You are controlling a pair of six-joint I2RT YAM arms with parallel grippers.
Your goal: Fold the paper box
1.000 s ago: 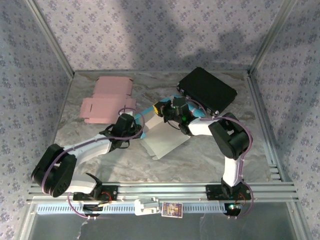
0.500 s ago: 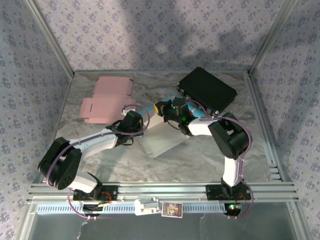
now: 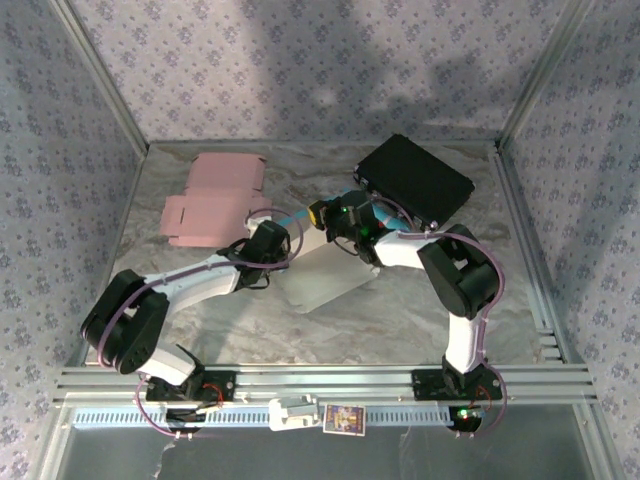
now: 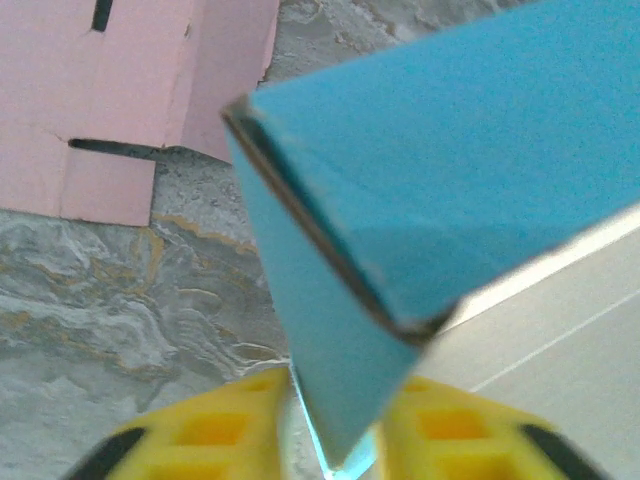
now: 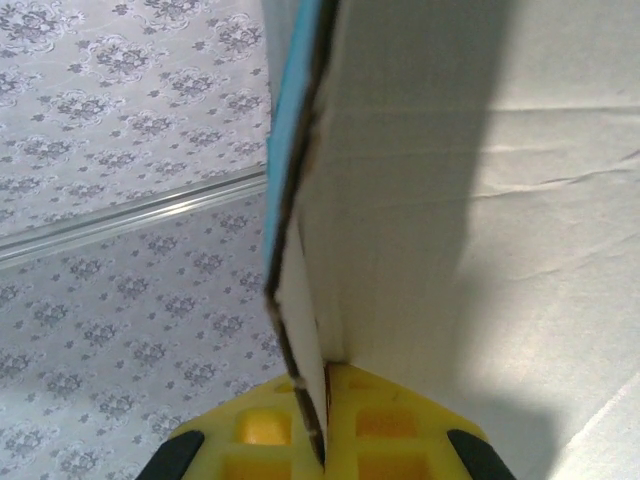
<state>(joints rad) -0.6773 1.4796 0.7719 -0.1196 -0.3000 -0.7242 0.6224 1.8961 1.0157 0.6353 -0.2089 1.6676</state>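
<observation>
The paper box (image 3: 322, 282), blue outside and white inside, lies partly unfolded at the middle of the table. In the left wrist view a folded blue flap of the box (image 4: 450, 150) points down between the yellow fingers (image 4: 200, 432) of my left gripper (image 4: 335, 430); a thin gap shows beside the left finger. From above, the left gripper (image 3: 285, 238) is at the box's left blue edge. My right gripper (image 3: 325, 215) is at the box's far edge. In the right wrist view the right gripper (image 5: 325, 400) is shut on a raised white wall of the box (image 5: 450, 200).
A flat pink cardboard blank (image 3: 213, 200) lies at the back left, also seen as the pink blank (image 4: 120, 90) just beyond the left gripper. A black case (image 3: 415, 180) sits at the back right. Patterned walls enclose the table on three sides.
My left arm has swung right and farther in, bringing its gripper onto the box's blue flap. The box has shifted slightly. The right gripper has kept its hold in place.
</observation>
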